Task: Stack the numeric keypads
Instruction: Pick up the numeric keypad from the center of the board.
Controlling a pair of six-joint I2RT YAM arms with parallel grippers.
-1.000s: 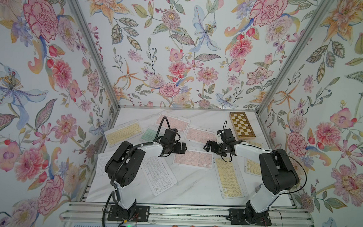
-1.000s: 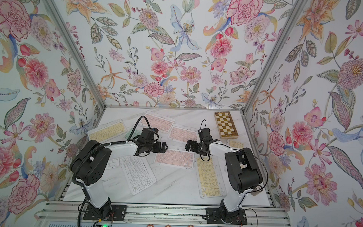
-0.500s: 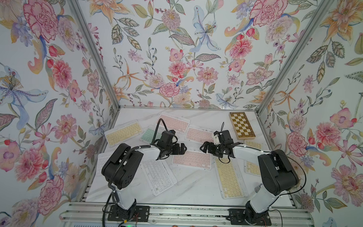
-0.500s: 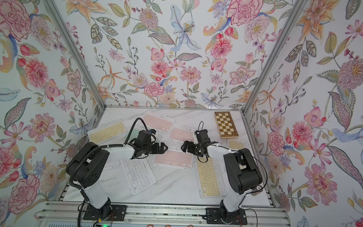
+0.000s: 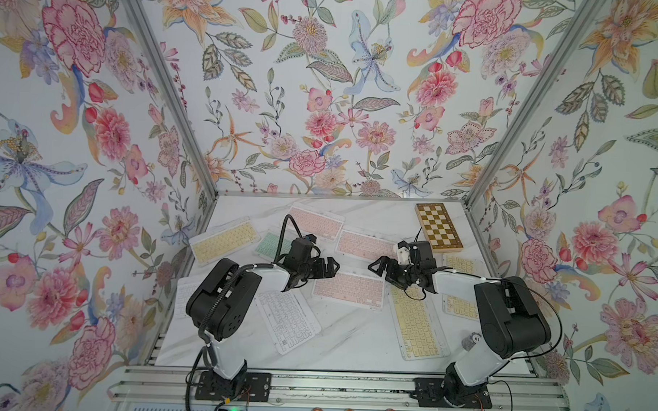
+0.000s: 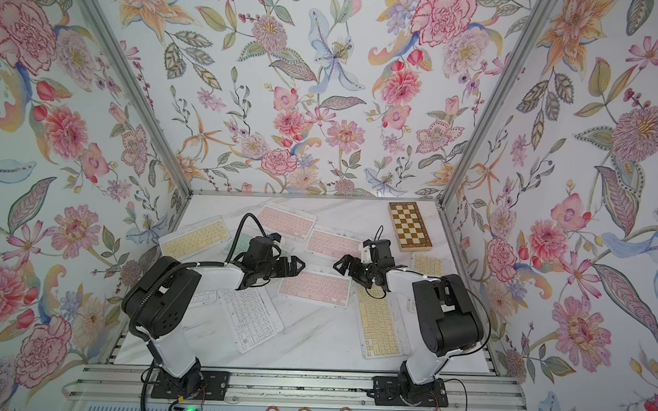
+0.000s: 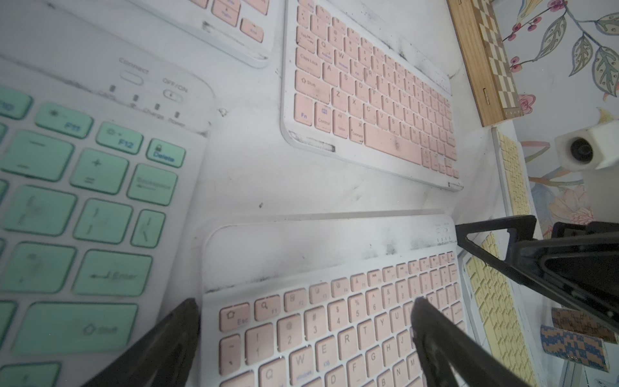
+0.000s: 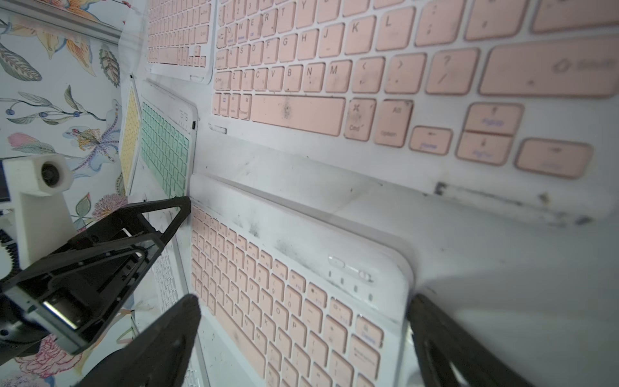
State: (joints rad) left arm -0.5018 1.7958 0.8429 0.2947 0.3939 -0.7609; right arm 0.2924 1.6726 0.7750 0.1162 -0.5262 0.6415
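The pink-keyed keypad with the white plastic frame (image 5: 349,290) is lying flat in the middle of the white marble counter (image 5: 352,346), between my two hands. A yellow-keyed keypad (image 5: 415,322) is lying just beside it. Nothing is looking stacked yet, so I think I am getting ready to pick this pink one up. My left hand (image 5: 331,269) is reaching low at one short end, opened wide and holding nothing. My right hand (image 5: 376,268) is doing the same at the other end. Next comes closing in gently and lifting it level.
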